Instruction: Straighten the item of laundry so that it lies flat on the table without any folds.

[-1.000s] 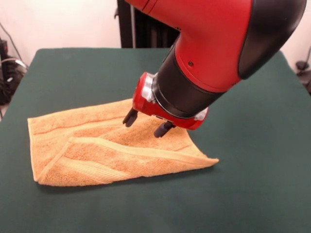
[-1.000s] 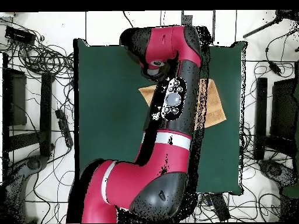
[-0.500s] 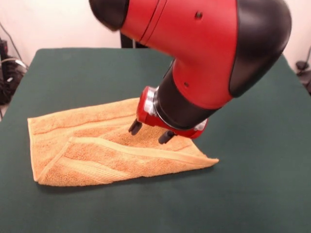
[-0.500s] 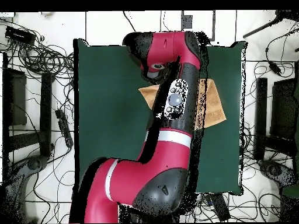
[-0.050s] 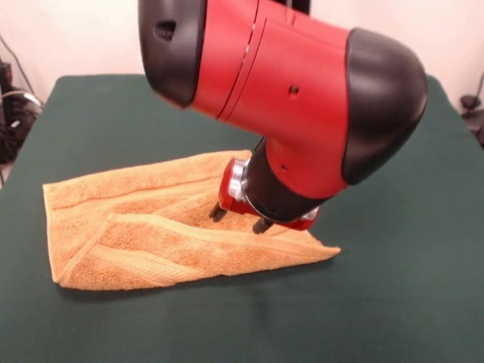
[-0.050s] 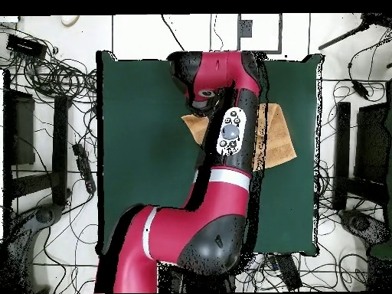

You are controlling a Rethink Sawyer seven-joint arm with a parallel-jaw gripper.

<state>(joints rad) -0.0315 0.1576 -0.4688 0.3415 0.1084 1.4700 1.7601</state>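
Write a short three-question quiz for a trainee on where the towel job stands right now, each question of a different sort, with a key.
1. True or false: the towel lies fully flat on the table.
2. Multiple choice: the gripper is (A) raised far above the cloth, (B) low over the towel, its fingers spread apart, (C) out past the table's edge.
3. Fill in: a flap of the towel is folded over on the side ____ the front camera.

Key
1. False; one layer lies doubled over another.
2. B.
3. Nearest.
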